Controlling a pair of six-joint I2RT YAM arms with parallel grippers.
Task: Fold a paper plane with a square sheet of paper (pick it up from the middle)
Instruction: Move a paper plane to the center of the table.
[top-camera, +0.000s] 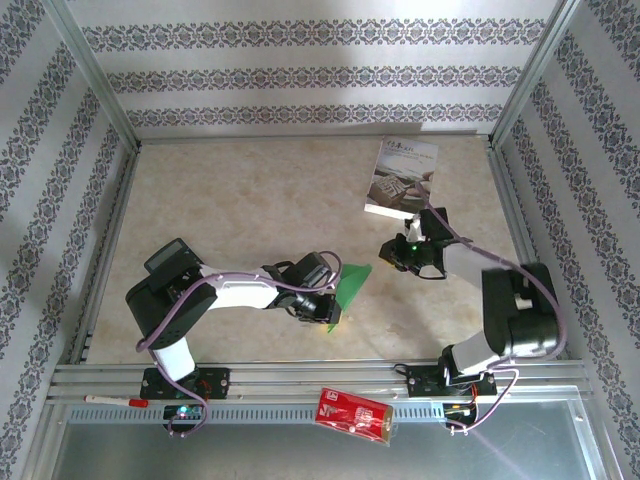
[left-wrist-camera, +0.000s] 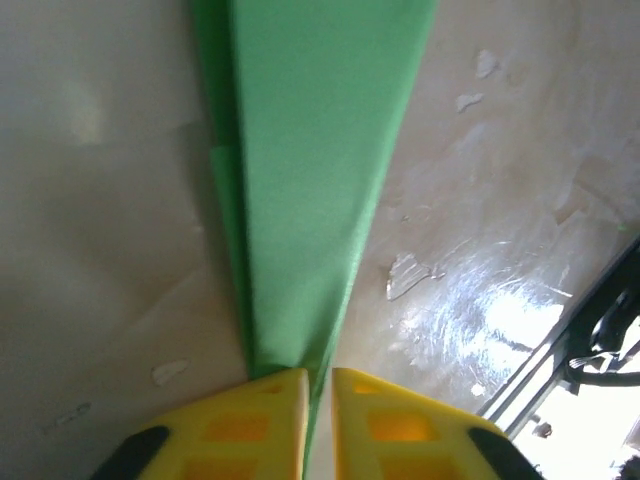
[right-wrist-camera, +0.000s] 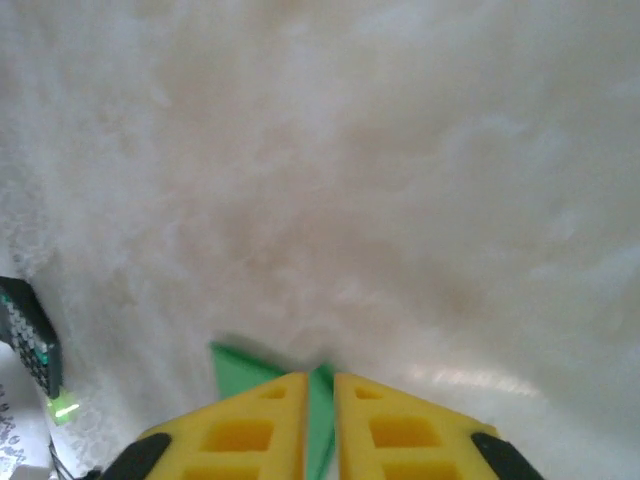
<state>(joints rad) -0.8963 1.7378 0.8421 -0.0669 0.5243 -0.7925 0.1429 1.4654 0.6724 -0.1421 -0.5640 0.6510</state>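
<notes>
The paper plane is a slim folded green wedge near the middle of the surface, a little toward the near edge. In the left wrist view its long axis runs straight out from the fingertips. It is narrowest at the fingers and widens going away, with a second folded layer showing along its left edge.

The narrow end sits in the slit of the left end effector. The yellow fingers stand almost together, with a thin gap between them. I cannot tell whether they are pinching the paper or merely flanking it.

From above, the plane points from the left end effector up and to the right, toward the right end effector, which faces it from the far end. In the right wrist view, a green corner lies just beyond the right fingertips and a sliver shows in their narrow slit. I cannot tell whether there is contact or a grip there either. The overhead view suggests the right end effector is close beside the paper rather than on it.

So the left arm is the nearer one, in line with the plane's length. Any pull, press or release would most likely act along that axis.

The booklet lies beyond the right end effector. The red packet lies on the near rail, well apart.
</notes>
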